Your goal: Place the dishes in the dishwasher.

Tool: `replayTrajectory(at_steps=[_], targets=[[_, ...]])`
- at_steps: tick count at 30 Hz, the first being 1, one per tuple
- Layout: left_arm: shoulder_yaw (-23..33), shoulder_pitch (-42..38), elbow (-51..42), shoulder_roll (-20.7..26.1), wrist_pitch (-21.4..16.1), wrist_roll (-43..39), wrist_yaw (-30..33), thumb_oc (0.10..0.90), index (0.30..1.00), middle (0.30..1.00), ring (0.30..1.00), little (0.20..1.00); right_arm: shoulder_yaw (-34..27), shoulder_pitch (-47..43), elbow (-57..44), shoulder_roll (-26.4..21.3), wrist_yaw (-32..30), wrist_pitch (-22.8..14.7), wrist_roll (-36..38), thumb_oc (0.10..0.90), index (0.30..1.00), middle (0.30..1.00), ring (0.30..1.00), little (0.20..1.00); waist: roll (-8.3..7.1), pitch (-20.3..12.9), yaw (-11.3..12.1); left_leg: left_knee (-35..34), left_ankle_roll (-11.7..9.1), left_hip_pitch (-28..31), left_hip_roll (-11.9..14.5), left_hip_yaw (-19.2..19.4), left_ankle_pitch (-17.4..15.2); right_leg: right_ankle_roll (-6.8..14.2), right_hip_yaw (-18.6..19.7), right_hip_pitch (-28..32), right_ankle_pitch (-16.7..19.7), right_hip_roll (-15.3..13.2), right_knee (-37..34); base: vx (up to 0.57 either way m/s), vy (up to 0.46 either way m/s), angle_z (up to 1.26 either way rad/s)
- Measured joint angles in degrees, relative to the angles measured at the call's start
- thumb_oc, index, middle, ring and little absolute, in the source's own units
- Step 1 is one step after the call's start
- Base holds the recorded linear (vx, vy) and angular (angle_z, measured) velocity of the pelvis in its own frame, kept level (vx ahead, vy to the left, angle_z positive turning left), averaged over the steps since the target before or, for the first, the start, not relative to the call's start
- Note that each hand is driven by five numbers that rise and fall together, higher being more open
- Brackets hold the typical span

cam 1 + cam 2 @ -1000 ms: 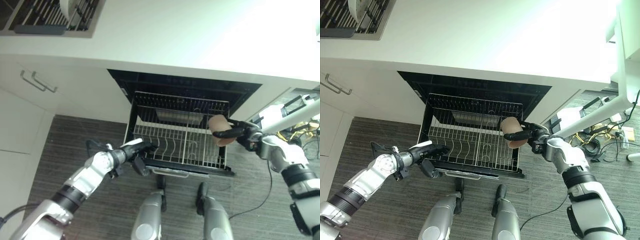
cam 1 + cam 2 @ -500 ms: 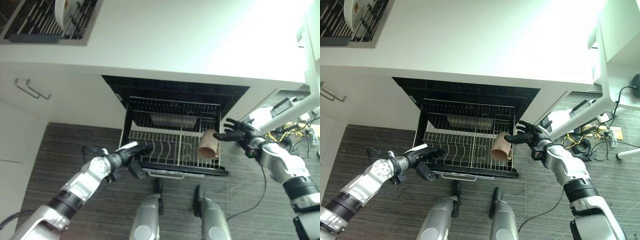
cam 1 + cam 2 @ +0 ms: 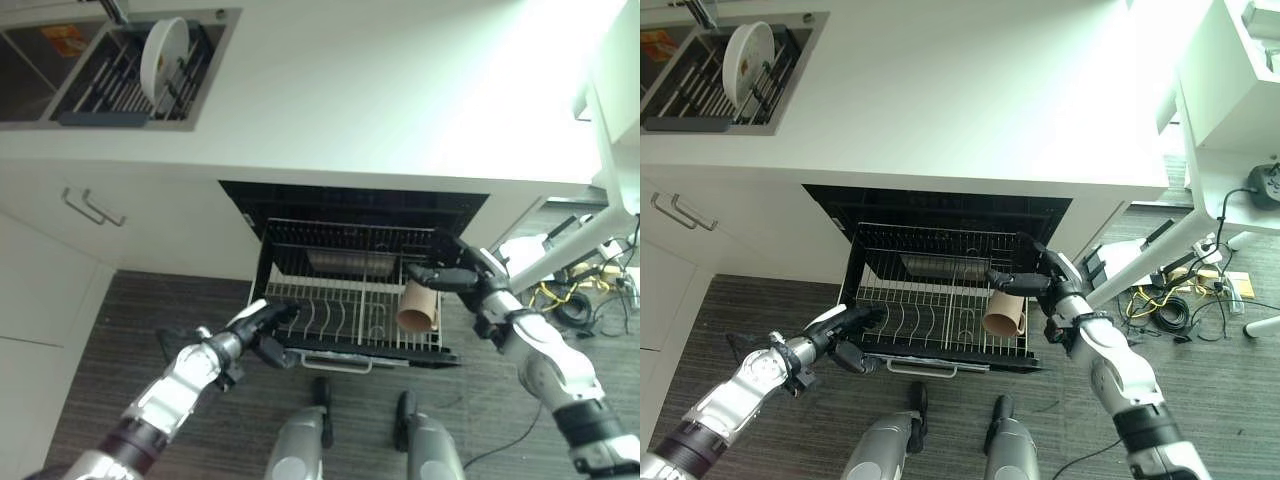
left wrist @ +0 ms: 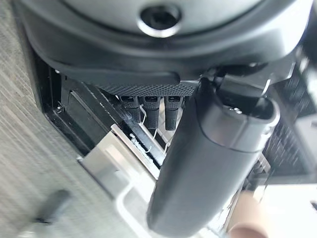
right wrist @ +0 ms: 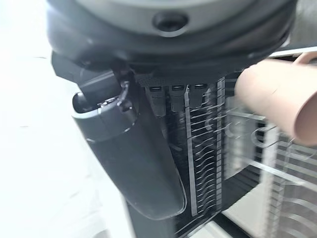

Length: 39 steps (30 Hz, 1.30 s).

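Now resting released in the dish rack of the dishwasher, tan mug; right robot hand withdrawing with fingers straightened, left robot hand bracing rack front, fingers extended; white plate awaiting in sink.

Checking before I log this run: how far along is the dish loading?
Done: a tan mug sits in the pulled-out rack of the open dishwasher, near its right front corner. In hand: nothing. The right hand is open just above the mug, not gripping it; the left hand rests open at the rack's front left edge. Left: a white plate stands in the sink drainer on the counter.
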Motion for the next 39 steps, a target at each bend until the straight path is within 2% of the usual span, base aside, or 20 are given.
replayTrajectory(at_steps=[1,2,5,12,18,20,21,22,23,25,27,29,30,32,34,35,36,37,38,39], targets=[[4.4,5.0,-0.2,-3.9,-2.7,-0.1,1.2,0.800,0.900,0.900,0.900,0.900,-2.9,4.9,-3.5,2.6,1.0,-1.1,-0.7,0.800,0.900,0.900,0.900,0.900,-0.24,-1.2,-0.1,0.1,-0.1,0.5,0.0,0.0,-0.3,0.0,0.0,0.3,-0.5,-0.1,0.5,0.11,-0.127,0.03],[9.8,10.0,-1.7,-8.2,-5.6,-6.0,2.8,0.800,0.900,0.900,0.900,0.900,-5.5,8.2,-5.1,4.1,1.7,-2.8,-0.8,0.800,0.900,0.900,0.900,0.900,-0.54,-2.3,0.0,0.1,-0.3,1.4,0.1,-0.2,-0.3,0.0,-0.2,1.3,-1.0,0.0,0.5,0.11,-0.145,0.10],[18.7,12.2,-5.7,-14.6,-11.3,-11.5,4.4,0.800,0.900,0.900,0.900,0.900,-9.3,10.0,-5.7,7.1,3.7,-4.1,-3.1,0.800,0.900,0.900,0.900,0.900,-2.13,-3.8,0.2,0.0,-0.6,2.0,0.2,-1.0,-0.7,-0.4,-0.8,1.8,-2.2,0.1,1.4,0.07,-0.103,0.12],[22.7,10.8,-11.8,-14.2,-20.4,-17.9,6.1,0.800,0.900,0.900,0.900,0.900,-10.8,9.8,-7.2,7.2,6.8,-7.6,-5.2,0.800,0.900,0.900,0.900,0.900,-2.71,-8.0,0.0,0.1,-0.7,2.4,0.5,-0.8,-0.8,-0.2,-0.8,1.9,-3.1,0.3,1.9,0.07,-0.095,0.00],[23.1,12.6,-13.3,-16.0,-20.6,-25.4,4.0,0.800,0.900,0.900,0.900,0.900,-11.0,12.1,-9.4,6.2,7.7,-7.9,-5.3,0.800,0.900,0.900,0.900,0.900,-2.75,-8.1,0.1,-2.2,-0.9,5.2,0.8,1.0,-0.9,-1.0,-0.1,3.2,-4.0,0.7,2.7,0.10,-0.068,-0.05],[21.8,12.2,-13.3,-16.1,-20.4,-28.0,3.3,0.800,0.900,0.900,0.900,0.900,-11.0,12.0,-9.0,3.6,7.7,-8.1,-5.3,0.800,0.900,0.900,0.900,0.900,-3.02,-8.0,0.1,-2.6,-1.9,5.4,1.3,3.4,1.5,-1.2,0.1,2.4,-4.8,-0.2,5.0,0.04,0.233,0.06],[20.9,11.4,-12.7,-16.1,-20.6,-29.1,2.7,0.800,0.900,0.900,0.900,0.900,-10.9,11.3,-8.0,3.2,7.5,-8.3,-5.9,0.800,0.900,0.900,0.900,0.900,-4.14,-7.4,0.1,-1.5,-4.5,5.0,1.1,4.2,2.9,-2.1,-0.3,2.4,-5.3,-2.0,5.3,0.04,0.487,0.12],[19.1,10.4,-11.6,-16.1,-20.8,-29.3,2.2,0.800,0.900,0.900,0.900,0.900,-11.3,10.6,-6.6,3.4,7.3,-8.4,-7.1,0.800,0.900,0.900,0.900,0.900,-5.64,-6.6,-0.6,2.9,-4.7,3.7,2.5,4.3,0.7,-1.6,-0.4,2.8,-4.6,-2.6,5.0,0.06,0.614,0.11],[17.6,10.1,-11.0,-16.3,-21.2,-29.3,2.2,0.800,0.900,0.900,0.900,0.900,-11.7,10.5,-6.1,3.3,7.3,-8.4,-7.4,0.800,0.900,0.900,0.900,0.900,-5.35,-6.7,-1.1,6.1,-5.7,3.0,5.1,3.0,-0.5,-1.2,-0.3,3.1,-4.5,-2.3,5.1,0.07,0.733,-0.02],[16.7,11.4,-11.2,-16.5,-21.4,-29.2,1.3,0.800,0.900,0.900,0.900,0.900,-12.2,10.0,-6.1,2.7,7.8,-8.7,-7.3,0.800,0.900,0.900,0.900,0.900,-4.72,-6.4,-2.3,5.2,-5.8,4.7,9.6,-2.8,-2.7,-0.3,1.7,3.0,-4.6,-1.7,5.9,0.05,0.628,-0.33],[17.1,12.4,-11.1,-16.6,-22.0,-29.2,1.3,0.800,0.900,0.900,0.900,0.900,-12.9,8.9,-6.7,1.2,7.9,-8.7,-7.2,0.800,0.900,0.900,0.900,0.900,-4.36,-6.1,-2.7,2.2,-4.9,8.4,9.8,-8.5,-4.2,0.8,6.7,1.1,-4.4,-1.1,6.4,0.01,0.446,-0.93],[17.5,11.4,-11.0,-16.6,-22.4,-29.2,1.4,0.800,0.900,0.900,0.900,0.900,-15.2,8.5,-8.9,-1.0,7.5,-8.7,-7.2,0.800,0.900,0.900,0.900,0.900,-2.99,-5.8,-3.6,2.0,-6.4,9.1,10.6,-6.3,-5.8,3.3,10.3,-1.3,-2.6,-1.7,6.2,-0.01,0.489,-0.87],[17.8,10.2,-10.9,-16.3,-22.4,-29.2,1.3,0.800,0.900,0.900,0.900,0.900,-16.4,8.4,-9.4,-0.8,6.9,-8.9,-7.2,0.800,0.900,0.900,0.900,0.900,-2.67,-5.6,-4.1,2.9,-10.0,9.0,9.9,-4.2,-7.3,4.7,11.3,-1.4,-1.4,-2.8,5.4,0.01,0.403,-0.33],[19.1,7.7,-10.6,-16.1,-22.6,-29.3,0.9,0.800,0.900,0.900,0.900,0.900,-17.9,10.0,-9.8,1.7,6.0,-9.9,-7.2,0.800,0.900,0.900,0.900,0.900,-5.97,-5.1,-4.8,8.8,-6.9,5.6,6.3,-0.9,-9.7,6.9,12.2,-0.7,2.4,-7.4,0.5,0.03,0.361,-0.19],[19.6,6.5,-10.3,-15.0,-22.7,-29.3,0.5,0.800,0.900,0.900,0.900,0.900,-18.8,13.2,-11.5,4.8,6.0,-10.6,-6.8,0.800,0.900,0.900,0.900,0.900,-7.58,-5.1,-4.8,14.1,-3.9,2.2,2.8,-0.5,-12.3,4.7,11.5,0.8,6.6,-10.5,-5.2,0.00,0.416,-0.04],[20.0,7.0,-8.4,-13.9,-22.7,-29.4,-0.2,0.800,0.900,0.900,0.900,0.900,-18.2,14.6,-12.2,9.5,6.1,-11.0,-6.7,0.800,0.900,0.900,0.900,0.900,-7.09,-4.7,-4.3,16.6,-1.2,1.3,1.2,1.2,-13.8,3.9,8.6,0.9,16.5,-12.4,-7.8,-0.07,0.595,-0.95],[22.3,10.3,-8.0,-13.9,-22.7,-29.3,-0.3,0.800,0.900,0.900,0.900,0.900,-13.7,14.0,-12.3,11.0,6.4,-11.1,-7.1,0.800,0.900,0.900,0.900,0.900,-6.18,-4.6,-0.9,14.8,1.8,2.8,2.4,7.6,-13.2,2.0,-2.3,-0.1,26.6,-13.2,-12.5,-0.10,0.603,-1.41],[23.5,11.8,-8.0,-14.3,-22.7,-29.3,-0.1,0.800,0.900,0.900,0.900,0.900,-11.6,13.9,-12.3,11.0,6.9,-11.1,-7.5,0.800,0.900,0.900,0.900,0.900,-6.19,-4.6,0.7,14.3,2.5,3.7,2.4,10.1,-12.9,0.4,-10.6,0.1,20.9,-14.3,-8.0,-0.05,0.489,-1.63],[24.3,13.3,-8.4,-14.4,-22.7,-29.3,-0.1,0.800,0.900,0.900,0.900,0.900,-10.1,13.5,-12.3,10.8,7.1,-11.1,-7.6,0.800,0.900,0.900,0.900,0.900,-5.86,-4.4,2.1,13.6,3.7,4.4,2.4,11.8,-13.4,0.4,-15.4,1.2,15.4,-14.0,-4.3,-0.02,0.264,-0.94],[24.7,14.7,-9.5,-14.4,-22.6,-29.4,-0.1,0.800,0.900,0.900,0.900,0.900,-9.0,12.7,-12.6,10.1,6.7,-11.1,-8.4,0.800,0.900,0.900,0.900,0.900,-4.65,-4.4,3.0,13.3,4.2,4.2,2.9,12.1,-13.4,1.2,-16.2,2.9,8.7,-11.9,-0.9,0.01,0.250,-0.45]])
